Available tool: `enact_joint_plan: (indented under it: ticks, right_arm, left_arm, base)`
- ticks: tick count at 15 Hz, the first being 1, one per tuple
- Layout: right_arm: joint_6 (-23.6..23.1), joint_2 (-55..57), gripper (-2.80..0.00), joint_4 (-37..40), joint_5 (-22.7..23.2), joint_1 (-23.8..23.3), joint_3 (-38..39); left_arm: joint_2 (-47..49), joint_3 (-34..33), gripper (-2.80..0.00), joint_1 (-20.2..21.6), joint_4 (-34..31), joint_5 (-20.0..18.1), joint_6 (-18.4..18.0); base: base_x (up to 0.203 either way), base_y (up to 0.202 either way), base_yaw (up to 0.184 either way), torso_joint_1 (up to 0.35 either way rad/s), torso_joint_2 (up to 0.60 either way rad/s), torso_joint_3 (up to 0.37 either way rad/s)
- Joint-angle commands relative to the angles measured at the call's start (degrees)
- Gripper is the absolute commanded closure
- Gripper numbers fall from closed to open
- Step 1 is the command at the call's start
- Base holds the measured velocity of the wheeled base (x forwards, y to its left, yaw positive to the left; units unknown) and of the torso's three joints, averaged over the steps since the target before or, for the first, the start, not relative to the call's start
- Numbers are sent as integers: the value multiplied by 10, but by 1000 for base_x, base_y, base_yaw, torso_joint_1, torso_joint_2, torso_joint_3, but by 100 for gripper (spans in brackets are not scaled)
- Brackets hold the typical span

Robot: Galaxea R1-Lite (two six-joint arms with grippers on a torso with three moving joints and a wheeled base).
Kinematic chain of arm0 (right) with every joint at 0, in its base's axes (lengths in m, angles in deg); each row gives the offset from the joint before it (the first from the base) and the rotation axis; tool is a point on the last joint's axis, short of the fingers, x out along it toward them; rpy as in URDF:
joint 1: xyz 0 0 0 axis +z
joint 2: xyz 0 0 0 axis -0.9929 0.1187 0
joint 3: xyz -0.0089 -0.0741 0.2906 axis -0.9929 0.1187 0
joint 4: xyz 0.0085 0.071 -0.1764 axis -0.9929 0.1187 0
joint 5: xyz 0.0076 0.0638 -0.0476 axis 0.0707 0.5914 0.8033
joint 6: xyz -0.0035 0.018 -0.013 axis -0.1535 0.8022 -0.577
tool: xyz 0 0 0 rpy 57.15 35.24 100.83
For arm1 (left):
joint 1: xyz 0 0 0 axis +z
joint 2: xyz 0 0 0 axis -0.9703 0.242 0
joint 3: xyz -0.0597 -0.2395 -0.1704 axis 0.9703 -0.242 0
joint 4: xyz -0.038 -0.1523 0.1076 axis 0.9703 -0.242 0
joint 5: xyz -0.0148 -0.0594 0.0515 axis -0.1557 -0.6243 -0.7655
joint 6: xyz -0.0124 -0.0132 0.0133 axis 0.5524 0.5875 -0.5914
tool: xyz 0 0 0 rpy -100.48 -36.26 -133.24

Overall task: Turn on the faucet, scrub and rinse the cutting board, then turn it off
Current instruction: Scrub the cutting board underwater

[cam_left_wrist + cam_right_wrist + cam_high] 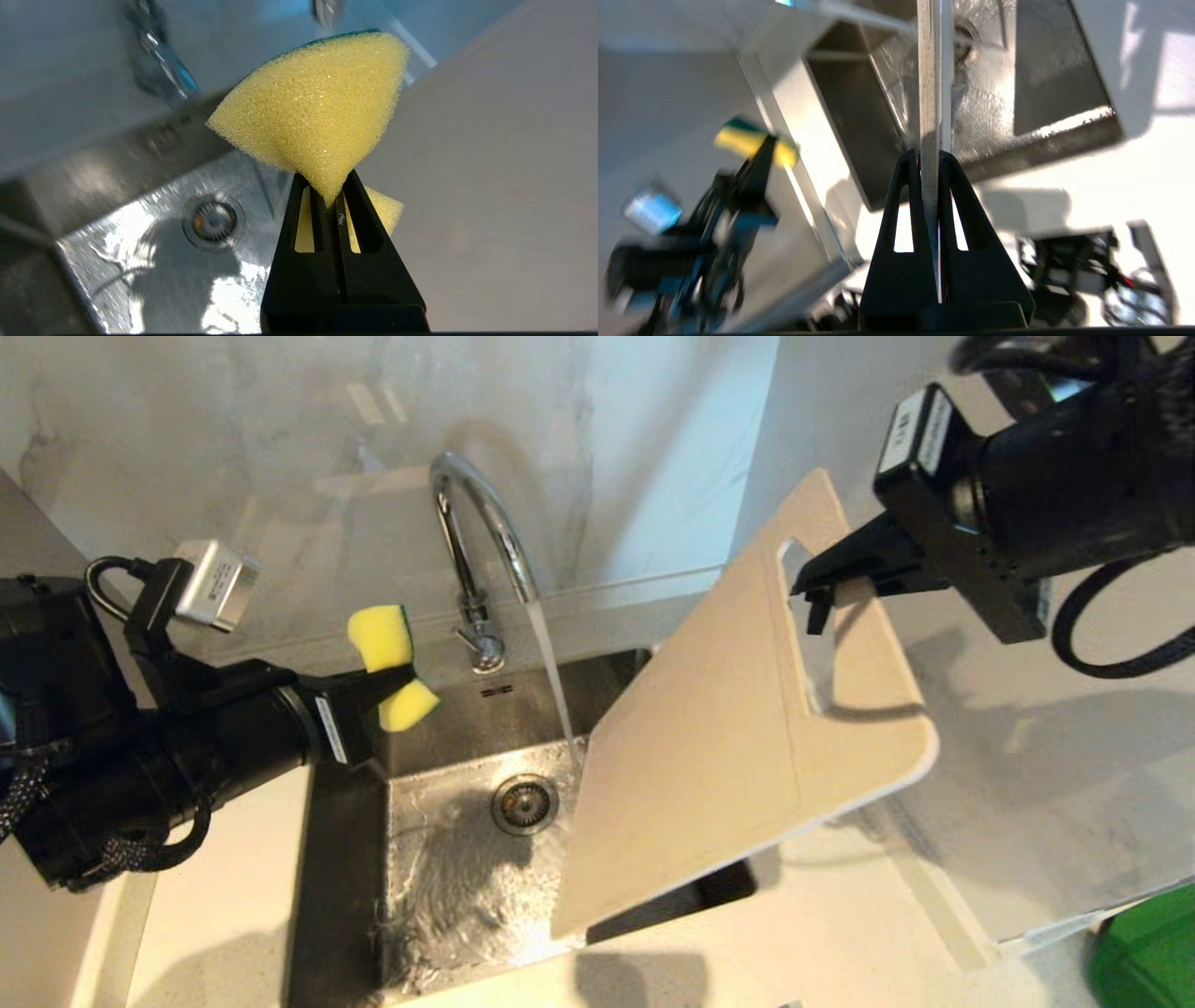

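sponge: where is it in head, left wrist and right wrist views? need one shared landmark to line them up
Head view: the sponge is left of the faucet, pinched in the left gripper.
Left wrist view: the sponge fills the centre, squeezed between the fingers.
Right wrist view: the sponge is small and blurred, off to one side of the cutting board edge.
Shared landmark: the sink drain.
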Motion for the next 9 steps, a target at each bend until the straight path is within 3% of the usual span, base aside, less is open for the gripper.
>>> enact_joint_plan:
  ticks: [1,9]
  right_arm:
    - [9,65,0,-48,0,-1,-2]
    - [10,198,0,-161,-1,-24,-11]
  left_arm:
    - [-3,23,0,17,1,0,1]
    - [-31,29,0,50,4,3,0]
  base:
    - [0,0,0,0,0,0]
    - [0,0,0,0,0,0]
